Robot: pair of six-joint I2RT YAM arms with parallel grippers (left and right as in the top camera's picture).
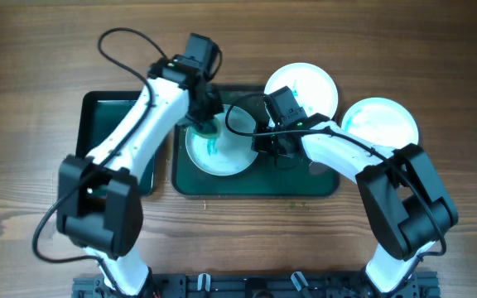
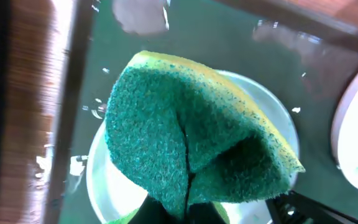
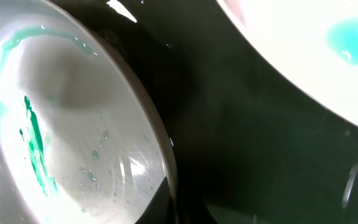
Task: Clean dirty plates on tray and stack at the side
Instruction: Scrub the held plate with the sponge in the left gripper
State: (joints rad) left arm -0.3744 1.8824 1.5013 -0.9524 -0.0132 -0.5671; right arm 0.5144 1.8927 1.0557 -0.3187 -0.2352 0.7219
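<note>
A white plate (image 1: 232,159) with teal smears lies at the left of the dark green tray (image 1: 305,184). My left gripper (image 1: 206,116) is shut on a green and yellow sponge (image 1: 209,127) and holds it in the air above the plate's back part. In the left wrist view the sponge (image 2: 179,137) folds over the plate (image 2: 107,186). My right gripper (image 1: 266,147) is shut on this plate's right rim. In the right wrist view one finger (image 3: 179,205) lies over the rim of the smeared plate (image 3: 73,124). A second plate (image 1: 305,83) rests on the tray's back edge. A third, teal-smeared plate (image 1: 381,124) lies on the table to the right.
A smaller black tray (image 1: 98,116) lies left of the green tray, under my left arm. The second plate shows at the top right of the right wrist view (image 3: 316,50) with a teal blot. The wooden table (image 1: 23,99) surrounds both trays.
</note>
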